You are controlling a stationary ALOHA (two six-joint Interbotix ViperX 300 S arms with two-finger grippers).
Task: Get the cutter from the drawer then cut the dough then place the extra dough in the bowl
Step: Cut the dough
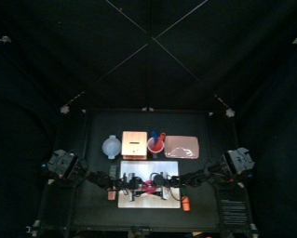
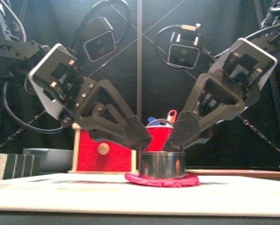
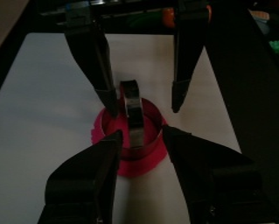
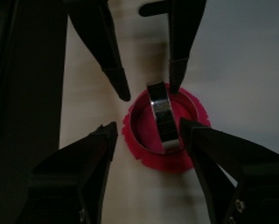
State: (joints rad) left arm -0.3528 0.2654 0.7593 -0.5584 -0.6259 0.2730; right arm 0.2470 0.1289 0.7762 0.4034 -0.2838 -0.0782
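- Round metal cutter point(image 2: 163, 163) stands upright on the flat pink dough point(image 2: 162, 181), lower centre of the front view. The dough rim shows all round its foot.
- The dough lies on the white cutting board point(image 2: 60, 181), at the lower middle of the tabletop point(image 1: 95, 197) in the top view.
- Left gripper point(image 3: 144, 138): jaws spread wide, one on each side of the cutter, holding nothing. I cannot tell if the tips touch its rim.
- Right gripper point(image 4: 149, 127): also spread wide, straddling the cutter from the opposite side, empty.
- Step in hand, as I read it: pressing the cutter through the dough.
- To do it well, load both sides evenly and push straight down so the ring stays level and reaches the board. A tilt would probably leave one side uncut, or drag the dough.
- The outer ring is then the extra for the bowl.
- Behind the board, left to right in the top view: blue-grey bowl point(image 1: 110, 146), wooden box point(image 1: 134, 144), red cup point(image 1: 157, 141), pink tray point(image 1: 185, 147).
- Count: one cutter, one piece of dough, one board, one bowl, one box, one cup, one tray, two grippers.
- One blue knife point(image 2: 153, 120) shows in the cup; a second is unclear.
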